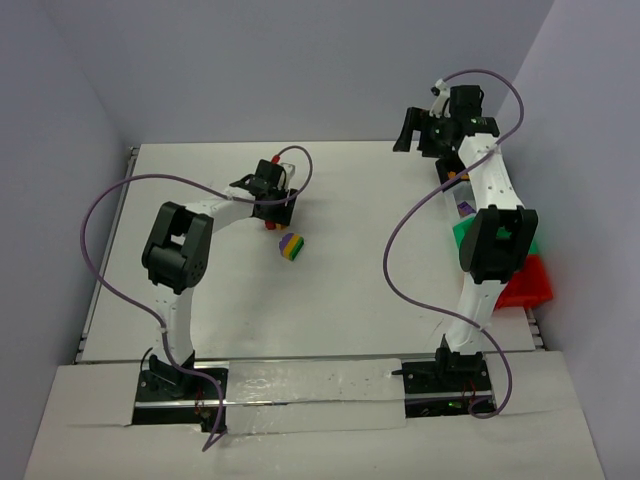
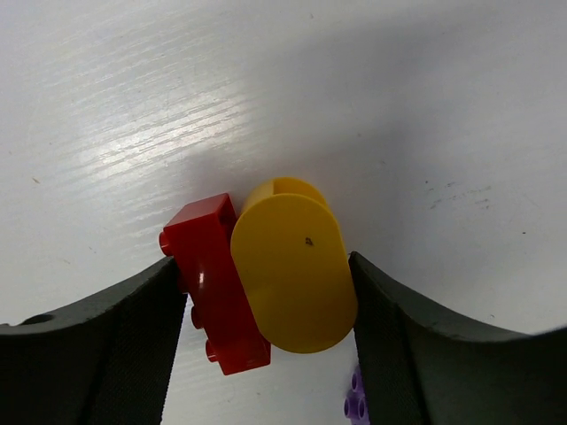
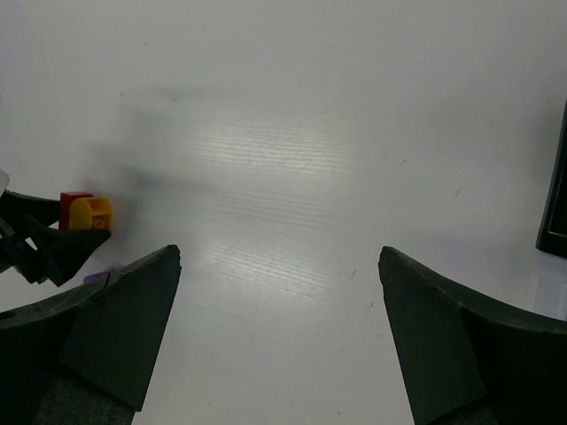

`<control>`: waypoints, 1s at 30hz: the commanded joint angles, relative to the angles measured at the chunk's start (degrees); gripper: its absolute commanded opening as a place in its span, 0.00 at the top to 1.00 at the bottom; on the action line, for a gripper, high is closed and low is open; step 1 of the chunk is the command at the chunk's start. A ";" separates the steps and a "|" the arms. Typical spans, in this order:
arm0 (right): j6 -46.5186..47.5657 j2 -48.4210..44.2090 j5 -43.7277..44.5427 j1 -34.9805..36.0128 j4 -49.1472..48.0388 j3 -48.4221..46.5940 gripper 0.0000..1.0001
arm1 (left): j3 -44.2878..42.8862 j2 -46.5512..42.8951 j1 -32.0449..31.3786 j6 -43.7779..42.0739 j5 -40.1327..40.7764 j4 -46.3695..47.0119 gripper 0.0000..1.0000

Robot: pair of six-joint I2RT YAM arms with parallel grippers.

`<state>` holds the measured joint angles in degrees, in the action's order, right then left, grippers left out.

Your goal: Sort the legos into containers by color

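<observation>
Left gripper: clamped on red brick plus yellow piece, one pad against each side; the pair sits on the table, centre-left.
Grip: squeeze looks light. I'd check that both colours lift together before travelling.
Joined or not: can't tell. If joined, split them before binning, else one colour lands wrong.
Risk: yellow side is curved and glossy, so likely to slip off the pad. Red side is flat-walled and should hold better.
Shapes: red is a small studded brick; yellow is a smooth slab with rounded ends. Both hard plastic.
Purple bit: studded, just beside right pad; keep it out of the pinch.
Block: purple-yellow-green stack, near left gripper, apart from it.
Targets: green bin and red bin at right edge, well apart from the pick; other bins partly hidden by right arm.
Right gripper: jaws wide apart, nothing between them, over bare table at far side.
</observation>
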<state>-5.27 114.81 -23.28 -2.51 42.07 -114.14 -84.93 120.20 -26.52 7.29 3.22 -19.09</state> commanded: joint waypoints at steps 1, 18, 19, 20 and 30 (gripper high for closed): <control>-1.75 -3.80 -2.91 0.63 -1.28 1.72 0.00 | -0.54 -2.65 -0.14 0.62 -2.52 1.77 0.35; -3.42 -2.86 -34.46 4.51 1.17 10.06 0.00 | 14.94 -30.16 -0.11 -43.53 -41.76 1.14 0.95; -3.35 -2.92 -36.47 5.15 1.17 10.70 0.00 | 14.50 -30.35 -0.11 -47.84 -42.73 -0.77 0.95; -3.35 -3.08 -37.51 5.62 1.17 11.16 0.00 | 13.98 -30.61 -0.11 -50.63 -43.77 -3.10 0.95; -4.49 -9.30 -41.74 16.35 -2.13 21.77 0.00 | 12.44 -34.05 -0.81 -70.20 -48.75 -16.94 0.98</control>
<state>-9.07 111.56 -60.63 10.20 41.85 -93.77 -70.37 88.94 -26.67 -51.59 -39.75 -29.27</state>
